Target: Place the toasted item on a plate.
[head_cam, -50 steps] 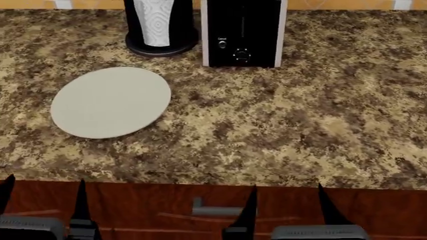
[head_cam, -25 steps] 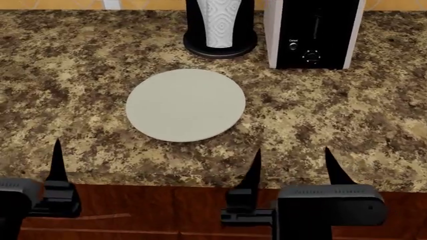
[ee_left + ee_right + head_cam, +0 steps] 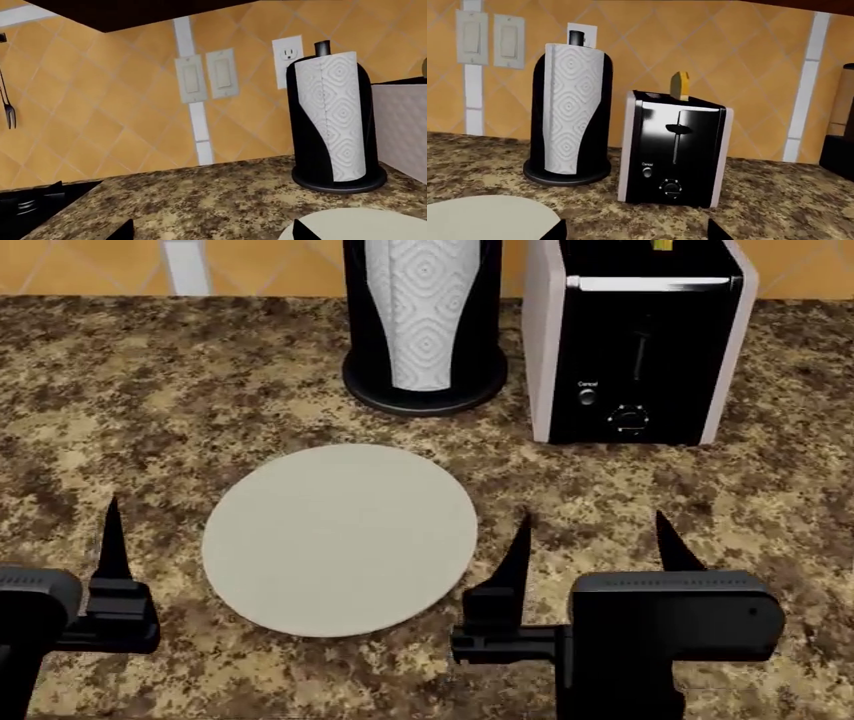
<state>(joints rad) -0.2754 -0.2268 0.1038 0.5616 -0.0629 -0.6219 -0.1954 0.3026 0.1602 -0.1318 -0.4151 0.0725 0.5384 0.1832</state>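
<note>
My right gripper [image 3: 587, 540] hangs low over the front part of the worktop [image 3: 747, 500], its two dark fingers [image 3: 515, 560] standing well apart with nothing between them. It sits just right of the plate [image 3: 340, 539], and the nearer finger stands just clear of the plate's edge in the head view. My left gripper [image 3: 112, 540] is on the other side of the plate, near the left edge of the head view. Only one of its fingers shows there, but the left wrist view catches two dark tips set wide, so it too is spread and empty.

The plate lies flat on the speckled brown stone between my two grippers, bare and cream-coloured. Behind it, toward the wall, stands the black paper-towel holder [image 3: 424, 315] with its patterned white roll, upright on a round base. Just beside it, to the right, is the toaster [image 3: 638, 345], black-fronted with pale sides, a lever slot and a dial.

The toasted item [image 3: 679, 85] pokes up out of the toaster's top slot, a golden-orange sliver standing on edge. It is well apart from both grippers and from the plate.

The orange tiled wall [image 3: 747, 55] behind carries light switches [image 3: 203, 77] and an outlet [image 3: 287, 52].
</note>
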